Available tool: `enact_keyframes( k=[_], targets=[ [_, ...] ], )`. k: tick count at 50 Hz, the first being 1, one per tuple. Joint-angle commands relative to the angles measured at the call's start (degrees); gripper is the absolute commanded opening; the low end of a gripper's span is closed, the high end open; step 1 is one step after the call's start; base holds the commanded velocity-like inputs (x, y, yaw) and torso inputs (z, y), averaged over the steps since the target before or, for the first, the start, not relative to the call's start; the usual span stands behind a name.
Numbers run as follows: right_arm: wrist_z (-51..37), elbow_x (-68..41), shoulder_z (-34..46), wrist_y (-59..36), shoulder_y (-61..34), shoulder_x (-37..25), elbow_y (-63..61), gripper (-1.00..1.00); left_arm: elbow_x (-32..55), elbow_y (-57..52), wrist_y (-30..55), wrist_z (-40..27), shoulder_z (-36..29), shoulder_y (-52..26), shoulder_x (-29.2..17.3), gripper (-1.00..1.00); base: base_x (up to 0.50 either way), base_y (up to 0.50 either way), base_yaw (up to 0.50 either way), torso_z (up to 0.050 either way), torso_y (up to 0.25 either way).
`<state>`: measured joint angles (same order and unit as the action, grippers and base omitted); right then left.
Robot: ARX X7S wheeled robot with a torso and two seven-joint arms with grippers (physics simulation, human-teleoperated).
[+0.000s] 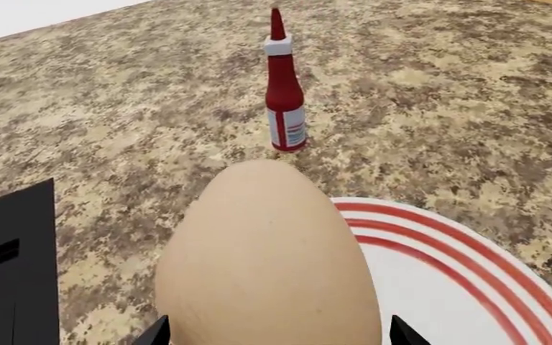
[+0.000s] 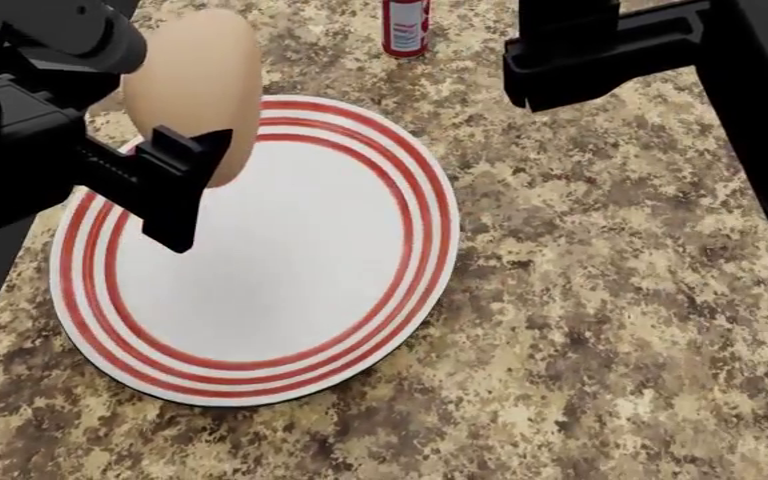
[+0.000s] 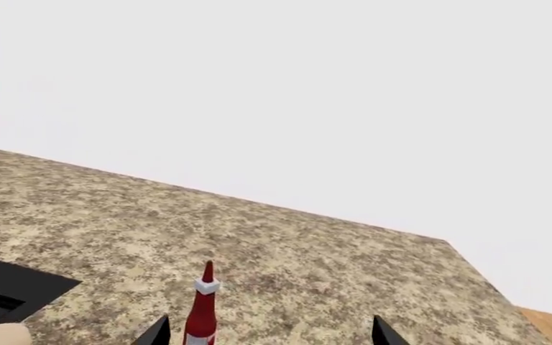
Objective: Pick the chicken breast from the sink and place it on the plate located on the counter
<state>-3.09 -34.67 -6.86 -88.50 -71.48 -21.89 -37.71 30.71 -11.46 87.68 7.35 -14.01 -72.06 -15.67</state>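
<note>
The beige egg-shaped chicken breast (image 2: 195, 90) hangs in the air over the far-left rim of the plate (image 2: 291, 290), a white round one with three red rings lying on the speckled counter (image 2: 624, 330). My left gripper (image 1: 278, 334) is shut on it, with a black fingertip at each side of the chicken breast (image 1: 267, 259). The plate (image 1: 448, 287) lies just below and beside it. A black corner of the sink (image 1: 12, 266) shows at the edge. My right gripper (image 3: 268, 332) is open and holds nothing, raised above the counter's far right.
A red squeeze bottle (image 2: 406, 25) with a white collar stands upright on the counter just beyond the plate, also in the left wrist view as the bottle (image 1: 284, 93). The counter ends at a white wall (image 3: 305, 108) behind it.
</note>
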Motion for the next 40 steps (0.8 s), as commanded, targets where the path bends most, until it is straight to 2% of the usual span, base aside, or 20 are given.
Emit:
enact_keyframes(
  k=[1,10,13,26,40],
  targets=[
    [-0.8,-1.0,0.2,0.9,-0.1,-0.5,0.8,1.0,-0.6,4.9,-3.0,0.5,-4.1,-3.0,-0.9,-1.0,0.0,0.0,0.0,0.0,0.0],
    [-1.5,-2.6,-0.7,0.4,-0.6,-1.5,0.8,1.0,-2.6,16.5,-5.3,6.2,-19.1,-12.2,0.7,-1.0,0.0,0.0,0.0,0.0,0.001],
    [-1.7,-3.0,-0.9,0.5,-0.3,-1.7,0.8,1.0,-3.0,19.0,-6.6,7.3,-21.2,-13.0,1.5,-1.0,0.0,0.0,0.0,0.0,0.0],
    [-2.6,-4.7,-1.6,1.2,0.4,-2.6,1.0,1.0,-2.1,20.3,-5.7,7.9,-24.3,-10.4,2.1,-1.0,0.0,0.0,0.0,0.0,0.001],
    [-3.9,-6.4,-1.7,1.7,1.1,-3.3,1.0,1.0,-2.9,24.6,-8.3,8.3,-27.7,-7.9,2.4,-1.0,0.0,0.0,0.0,0.0,0.0]
  ],
)
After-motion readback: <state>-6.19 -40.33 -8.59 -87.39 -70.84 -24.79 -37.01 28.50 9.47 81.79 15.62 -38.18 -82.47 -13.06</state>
